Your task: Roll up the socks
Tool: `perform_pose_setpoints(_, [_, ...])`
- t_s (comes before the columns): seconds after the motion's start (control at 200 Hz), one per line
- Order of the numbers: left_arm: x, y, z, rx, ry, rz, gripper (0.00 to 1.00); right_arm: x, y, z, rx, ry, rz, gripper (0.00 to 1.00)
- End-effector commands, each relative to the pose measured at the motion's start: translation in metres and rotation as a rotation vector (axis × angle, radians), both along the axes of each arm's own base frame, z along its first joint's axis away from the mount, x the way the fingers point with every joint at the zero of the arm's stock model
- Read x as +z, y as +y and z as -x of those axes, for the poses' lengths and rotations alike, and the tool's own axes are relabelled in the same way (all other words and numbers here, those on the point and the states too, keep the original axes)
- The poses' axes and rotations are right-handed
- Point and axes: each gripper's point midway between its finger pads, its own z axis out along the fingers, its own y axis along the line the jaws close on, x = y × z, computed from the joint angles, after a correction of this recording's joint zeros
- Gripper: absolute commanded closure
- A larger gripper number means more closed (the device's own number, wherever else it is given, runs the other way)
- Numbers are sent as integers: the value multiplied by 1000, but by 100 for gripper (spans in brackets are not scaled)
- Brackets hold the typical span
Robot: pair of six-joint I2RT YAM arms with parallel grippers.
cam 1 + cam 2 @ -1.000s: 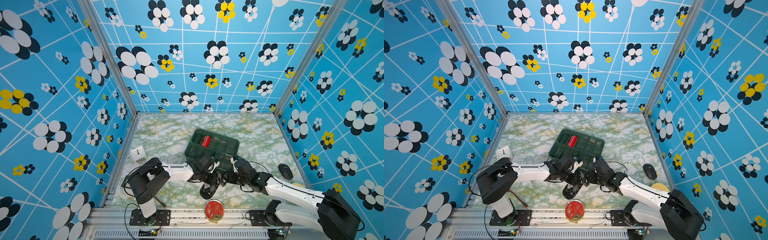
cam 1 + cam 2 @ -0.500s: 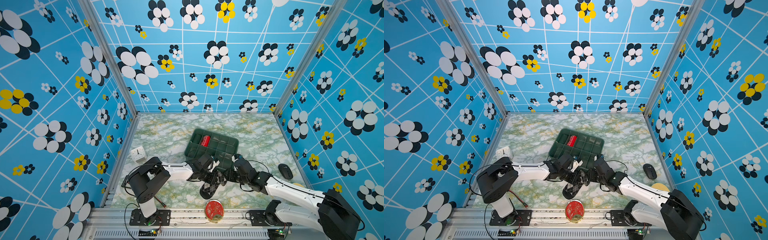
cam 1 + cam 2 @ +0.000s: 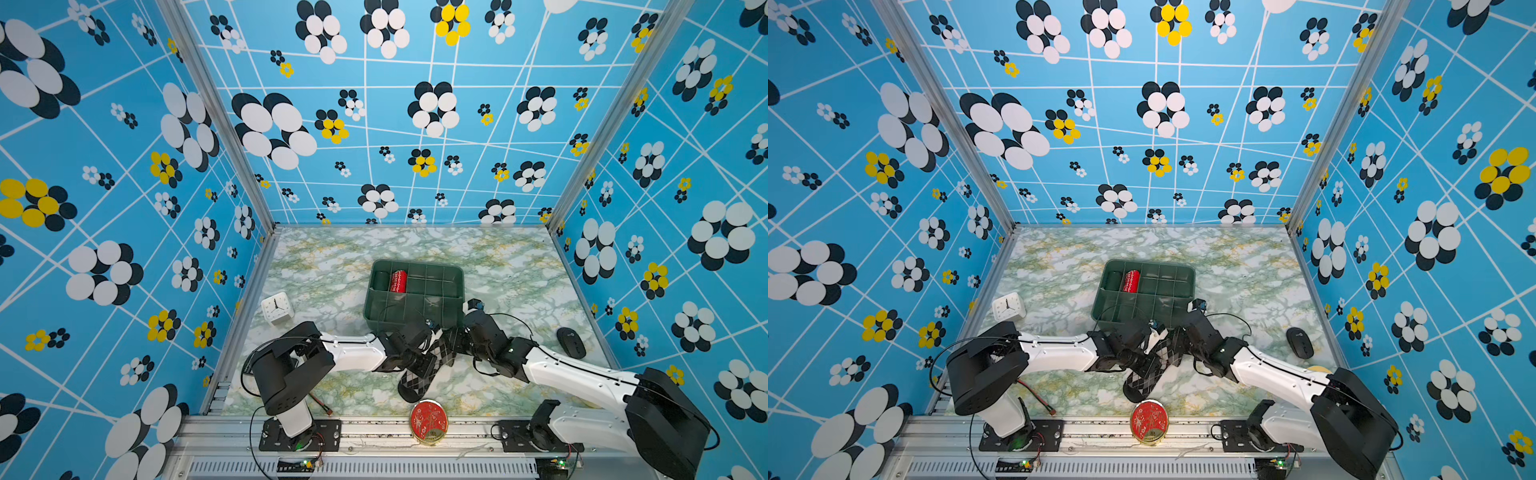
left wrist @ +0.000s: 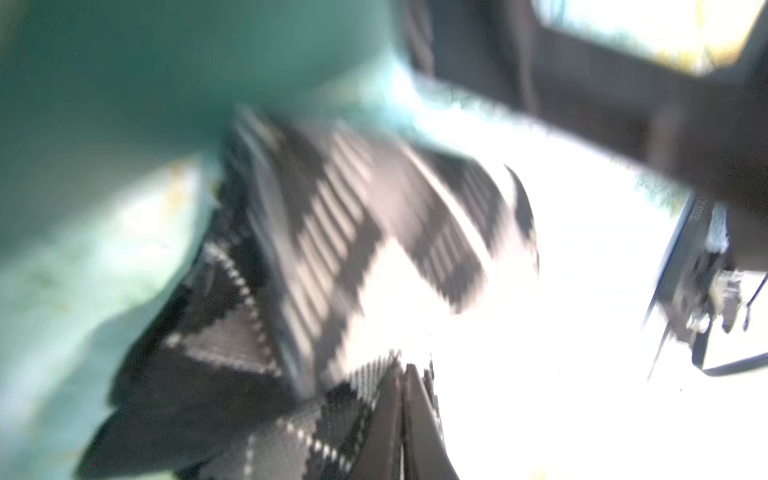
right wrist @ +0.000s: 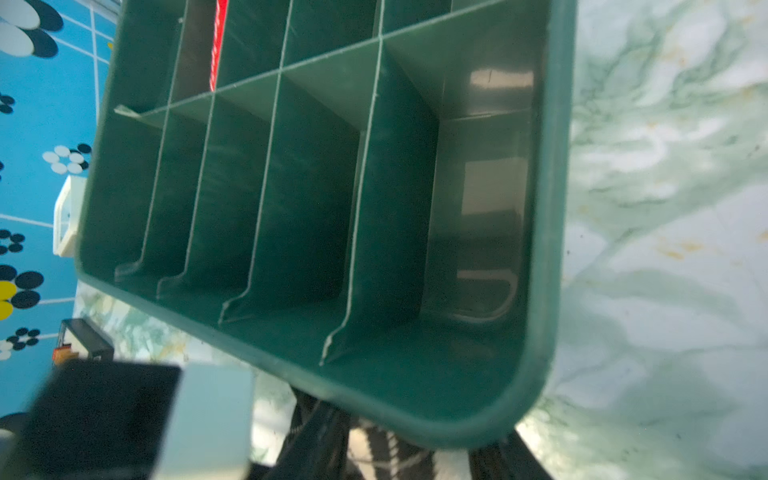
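Observation:
The socks point(image 3: 415, 380), black with grey and white diamonds, lie stacked on the marble tabletop just in front of the green tray point(image 3: 411, 316), toes toward the front edge. My left gripper point(image 3: 428, 357) is shut on their upper part. In the blurred left wrist view its fingers point(image 4: 390, 419) press together with the patterned socks point(image 4: 332, 232) bunched around them. From the other side, my right gripper point(image 3: 451, 345) hovers part open over the cuff end. In the right wrist view the socks point(image 5: 374, 449) fill the gap between the right gripper's point(image 5: 407, 457) dark fingers, partly hidden under the tray's rim point(image 5: 552, 208).
The tray holds a red roll point(image 3: 397, 281) and a dark green roll point(image 3: 380, 280) in its far left compartments. A white clock point(image 3: 277, 307) stands at the left, a black mouse point(image 3: 571, 343) at the right and a red round tin point(image 3: 429, 422) on the front rail.

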Motion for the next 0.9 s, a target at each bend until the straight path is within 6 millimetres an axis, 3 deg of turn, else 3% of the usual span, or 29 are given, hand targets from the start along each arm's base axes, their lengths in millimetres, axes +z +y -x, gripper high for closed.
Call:
perform_pose_setpoints(0.0, [-10, 21, 7, -13, -12, -89, 92, 24, 9, -23, -48, -84, -52, 54])
perform_pose_setpoints(0.37, [-3, 28, 5, -34, -52, -116, 91, 25, 7, -30, -51, -105, -25, 53])
perform_pose_setpoints(0.525, [-1, 30, 3, -64, -69, -128, 91, 25, 15, -33, -21, -94, -22, 53])
perform_pose_setpoints(0.9, [3, 35, -8, -119, -112, -154, 91, 29, 39, -68, -11, -102, -29, 52])
